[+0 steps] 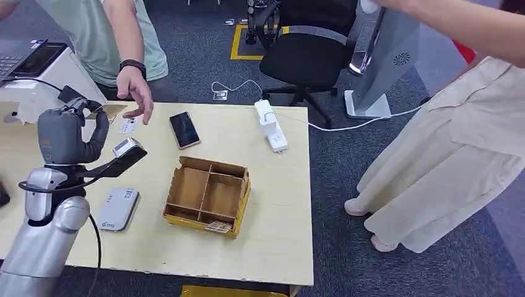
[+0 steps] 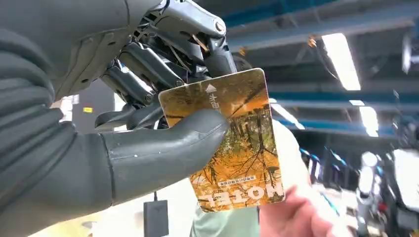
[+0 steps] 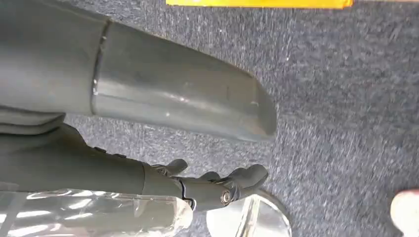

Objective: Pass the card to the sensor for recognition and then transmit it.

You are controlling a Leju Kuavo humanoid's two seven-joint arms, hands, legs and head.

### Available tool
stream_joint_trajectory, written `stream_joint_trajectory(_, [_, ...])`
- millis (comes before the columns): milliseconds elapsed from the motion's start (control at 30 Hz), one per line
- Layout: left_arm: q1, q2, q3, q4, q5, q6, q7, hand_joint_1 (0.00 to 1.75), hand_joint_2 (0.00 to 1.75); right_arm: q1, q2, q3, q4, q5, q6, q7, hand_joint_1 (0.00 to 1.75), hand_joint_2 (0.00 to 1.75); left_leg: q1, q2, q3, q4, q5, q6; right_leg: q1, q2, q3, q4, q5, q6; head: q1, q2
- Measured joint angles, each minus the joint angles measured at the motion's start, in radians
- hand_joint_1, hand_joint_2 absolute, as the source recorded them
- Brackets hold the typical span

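Left hand (image 1: 62, 133) raised over the far left of the surface (image 1: 272, 247), clamped on the card (image 2: 232, 143).

Thumb presses the card's orange printed face against the darker fingers (image 2: 148, 69); card edge points toward a person's hand (image 1: 136, 93) hovering just beyond it. Grey sensor (image 1: 119, 209) lies flat on the surface near the arm, beside a cardboard divider box (image 1: 207, 195). Phone (image 1: 184, 130) lies farther back. Right hand (image 3: 217, 185) hangs over carpet, fingers loosely apart, holding nothing.

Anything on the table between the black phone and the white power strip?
No. In the head view the tabletop between the phone and the power strip is bare light wood; nothing lies there.
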State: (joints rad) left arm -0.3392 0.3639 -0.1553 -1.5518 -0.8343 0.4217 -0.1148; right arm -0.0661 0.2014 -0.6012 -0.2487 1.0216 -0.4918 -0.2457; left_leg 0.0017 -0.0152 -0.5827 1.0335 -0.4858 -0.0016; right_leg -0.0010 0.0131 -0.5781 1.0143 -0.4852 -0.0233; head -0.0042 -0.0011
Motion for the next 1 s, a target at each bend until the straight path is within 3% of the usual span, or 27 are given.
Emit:
stream_joint_trajectory(167, [-0.054,-0.092,0.003,0.104,-0.059,0.128,0.019,1.75,1.75,0.000,0.015,0.006,0.009,0.003,-0.008,0.007,0.00,0.00,0.000,0.000,0.000,0.000,0.000,0.000,0.000,0.000,0.000,0.000,0.000,0.000,0.000,0.000])
stream_joint_trajectory(400, [-0.086,-0.162,0.005,0.182,-0.107,0.202,0.021,1.75,1.75,0.000,0.016,0.015,0.015,0.005,-0.016,0.023,0.00,0.00,0.000,0.000,0.000,0.000,0.000,0.000,0.000,0.000,0.000,0.000,0.000,0.000,0.000,0.000])
stream_joint_trajectory(833, [-0.097,-0.220,0.005,0.246,-0.118,0.205,0.018,1.75,1.75,0.004,0.022,0.022,0.021,0.002,-0.023,0.027,0.00,0.00,0.000,0.000,0.000,0.000,0.000,0.000,0.000,0.000,0.000,0.000,0.000,0.000,0.001,0.000])
stream_joint_trajectory(867, [-0.097,-0.223,0.005,0.249,-0.118,0.204,0.018,1.66,1.75,0.004,0.022,0.022,0.021,0.001,-0.023,0.027,0.00,0.00,0.000,0.000,0.000,0.000,0.000,0.000,0.000,0.000,0.000,0.000,0.000,0.000,0.000,0.000])
stream_joint_trajectory(933, [-0.097,-0.227,0.005,0.254,-0.119,0.204,0.018,0.87,1.75,0.004,0.023,0.022,0.022,0.000,-0.023,0.026,0.00,0.00,0.000,0.000,0.000,0.000,0.000,0.000,0.000,0.000,0.000,0.000,0.000,0.000,0.000,0.000])
stream_joint_trajectory(967, [-0.097,-0.229,0.005,0.257,-0.119,0.204,0.018,1.55,1.75,0.004,0.023,0.022,0.023,-0.002,-0.022,0.026,0.00,0.00,0.000,0.000,0.000,0.000,0.000,0.000,0.000,0.000,0.000,0.000,0.000,0.000,0.001,0.000])
stream_joint_trajectory(1000, [-0.097,-0.232,0.005,0.260,-0.119,0.202,0.018,1.66,1.75,0.004,0.023,0.022,0.023,-0.003,-0.022,0.026,0.00,0.00,0.000,0.000,0.000,0.000,0.000,0.000,0.000,0.000,0.000,0.000,0.000,0.000,0.000,0.000])
